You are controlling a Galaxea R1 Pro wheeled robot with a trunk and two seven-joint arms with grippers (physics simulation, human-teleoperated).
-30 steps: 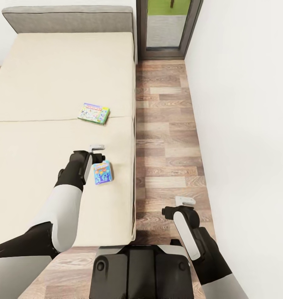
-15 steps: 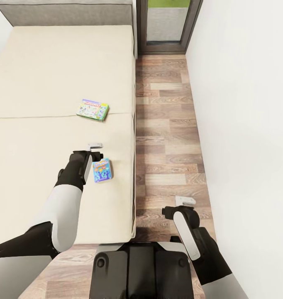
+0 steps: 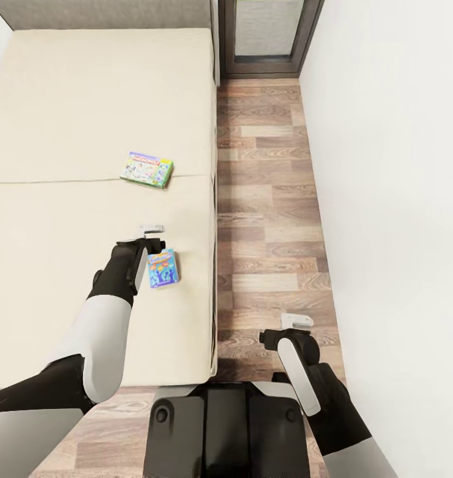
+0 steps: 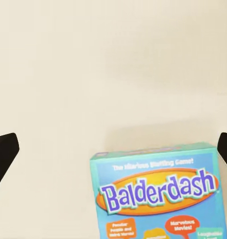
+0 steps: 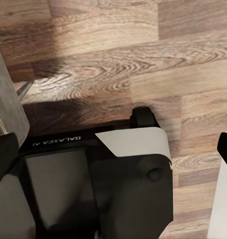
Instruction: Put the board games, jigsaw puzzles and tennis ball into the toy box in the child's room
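Left half of the head view: bed (image 3: pixel 67 99), beige mattress, seam running across mid-frame. Left arm reaches in from lower left, left gripper (image 3: pixel 151 230) hanging over the mattress just left of centre. Jaws spread wide, nothing between them; left wrist view shows both dark fingertips (image 4: pixel 4 154) at the far edges of the frame with bare mattress between.

Blue Balderdash box (image 3: pixel 163 267) lies flat on the mattress, just below and slightly right of that gripper in the head view, hard against the wrist's right side, near the bed's right edge. Left wrist view: box (image 4: pixel 160 191) sits lower right of frame, title readable, its far edge short of the line between the fingertips. Gripper not touching it as far as I can tell.

Green-blue Monopoly box (image 3: pixel 146 169) lies flat above centre-left, straddling the seam, well apart from the gripper and further up-frame than the blue one.

Centre-right: wood-plank floor (image 3: pixel 273 199) strip between bed and white wall (image 3: pixel 399 199); dark-framed window (image 3: pixel 270 36) at top.

Lower right: right gripper (image 3: pixel 297 320) hangs over the floor, clear of the bed, jaws wide, empty. Right wrist view looks down at the robot base (image 5: pixel 93 189) and planks, fingertips (image 5: pixel 3 159) at the frame edges.
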